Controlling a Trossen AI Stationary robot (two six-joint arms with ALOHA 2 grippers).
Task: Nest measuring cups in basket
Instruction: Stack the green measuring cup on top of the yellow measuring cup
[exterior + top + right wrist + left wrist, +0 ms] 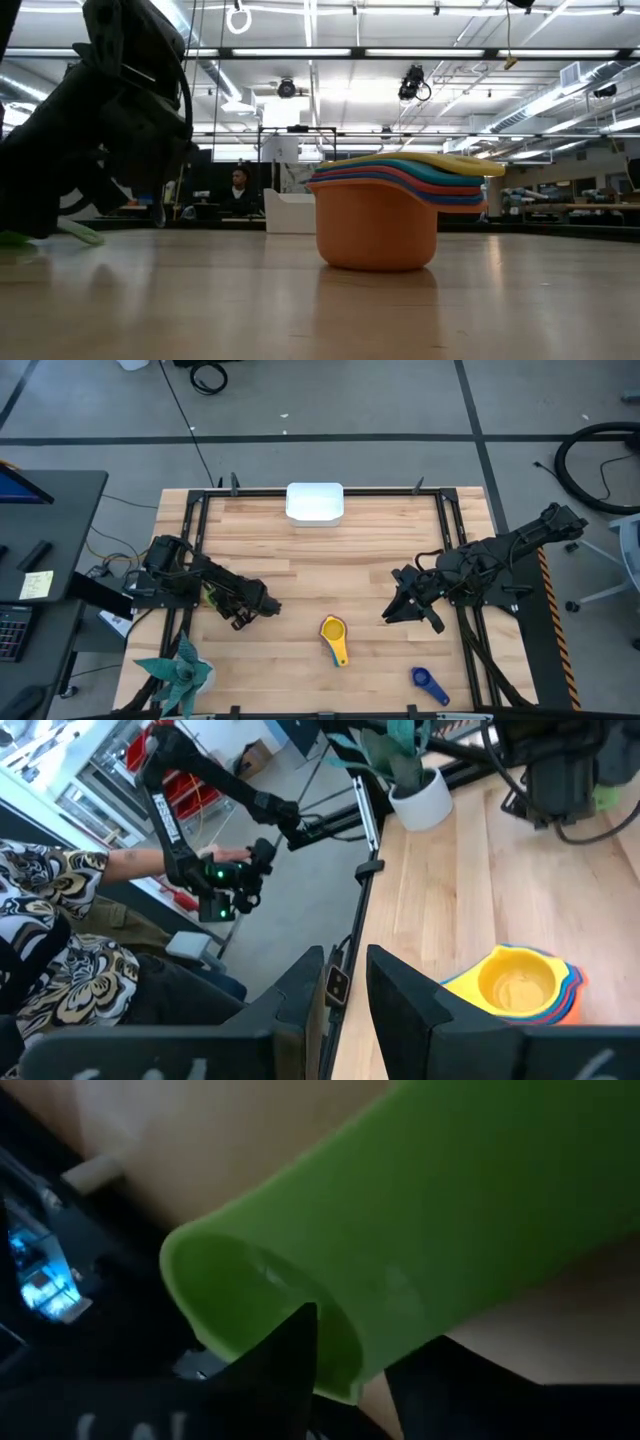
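Left gripper (243, 618): down low at the left side of the table (300, 580), and the green cup (450, 1210) is right up against its fingers (290, 1365)!
Left jaws: one dark fingertip overlaps the green rim in the left wrist view, but whether they are clamped on it, I cannot tell.
Green cup: lying on the wood under the left arm, well apart from the other cups.
Right gripper (392, 615): hovering over the right half of the table, pointing in toward the middle.
Right jaws: parted by a narrow gap, nothing between them.
Stack of cups (334, 632): there it is, near the front middle of the table between the two grippers, orange at the bottom, yellow on top, handles fanned to one side.
Dark blue cup (430, 683): alone near the front right edge.
Basket (315, 502): at the middle of the far edge, well apart from every cup.
Potted plant (180, 672): at the front left corner.
Person (60, 940): patterned sleeve beside the table, in the right wrist view.
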